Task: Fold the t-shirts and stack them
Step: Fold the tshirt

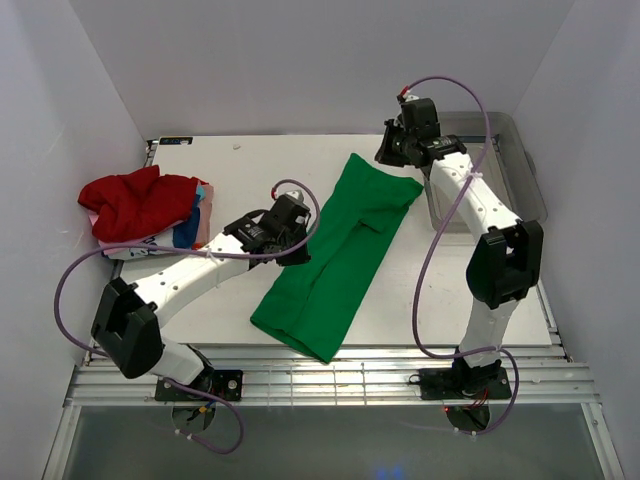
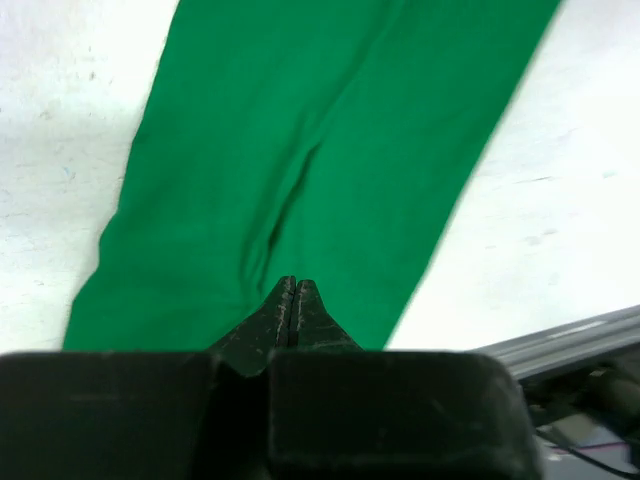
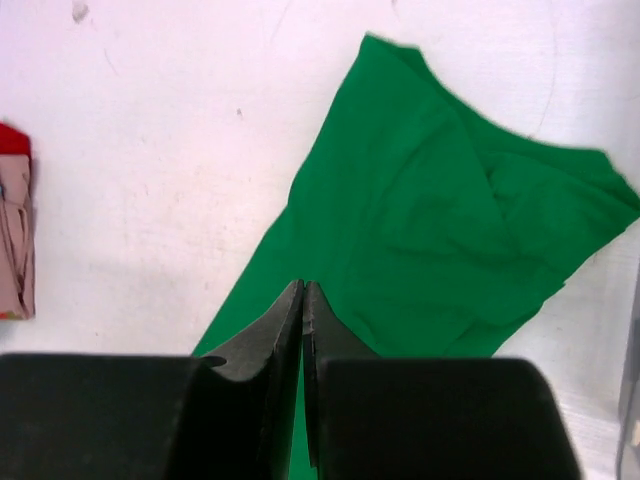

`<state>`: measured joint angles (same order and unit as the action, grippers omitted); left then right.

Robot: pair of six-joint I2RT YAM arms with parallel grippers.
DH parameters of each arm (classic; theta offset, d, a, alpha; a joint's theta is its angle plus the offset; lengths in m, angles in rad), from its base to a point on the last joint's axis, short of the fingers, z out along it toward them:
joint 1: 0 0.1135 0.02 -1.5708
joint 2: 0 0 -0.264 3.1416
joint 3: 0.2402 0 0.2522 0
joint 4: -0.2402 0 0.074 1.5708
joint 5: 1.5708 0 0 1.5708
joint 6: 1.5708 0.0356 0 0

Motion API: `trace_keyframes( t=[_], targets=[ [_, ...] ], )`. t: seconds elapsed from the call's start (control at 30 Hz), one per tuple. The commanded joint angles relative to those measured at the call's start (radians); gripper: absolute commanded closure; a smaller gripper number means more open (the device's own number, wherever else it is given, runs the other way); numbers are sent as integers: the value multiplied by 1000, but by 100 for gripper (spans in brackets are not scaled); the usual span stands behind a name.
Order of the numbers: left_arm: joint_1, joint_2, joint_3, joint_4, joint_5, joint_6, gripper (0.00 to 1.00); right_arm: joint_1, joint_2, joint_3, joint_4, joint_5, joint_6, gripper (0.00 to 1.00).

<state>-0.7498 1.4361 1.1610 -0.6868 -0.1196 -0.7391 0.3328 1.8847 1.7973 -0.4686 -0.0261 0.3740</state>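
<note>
- The green t-shirt is spread lengthwise left of the plastic bin
- The left gripper and right gripper are closed, nothing held
- Limp, light cloth is expected; end corners are best pinched

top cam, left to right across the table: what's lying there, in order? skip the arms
red t-shirt → green t-shirt → clear plastic bin
</note>
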Motion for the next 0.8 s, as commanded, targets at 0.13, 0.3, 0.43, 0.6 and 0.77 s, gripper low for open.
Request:
trace_keyframes(
  t=[0.13,0.3,0.43,0.6,0.77],
  targets=[
    [1,87,-112,18,32,93,100,57,109,-101,-139,67,-9,92],
    [0,119,-130,49,75,101,100,81,183,-81,-195,130,-4,92],
    [-2,116,-161,69,97,96,100,86,232,-67,-241,173,-1,92],
    [-2,125,-193,89,118,87,100,86,286,-67,-252,230,0,92],
    [0,162,-224,116,159,78,100,87,358,-10,-271,287,6,92]
  ],
)
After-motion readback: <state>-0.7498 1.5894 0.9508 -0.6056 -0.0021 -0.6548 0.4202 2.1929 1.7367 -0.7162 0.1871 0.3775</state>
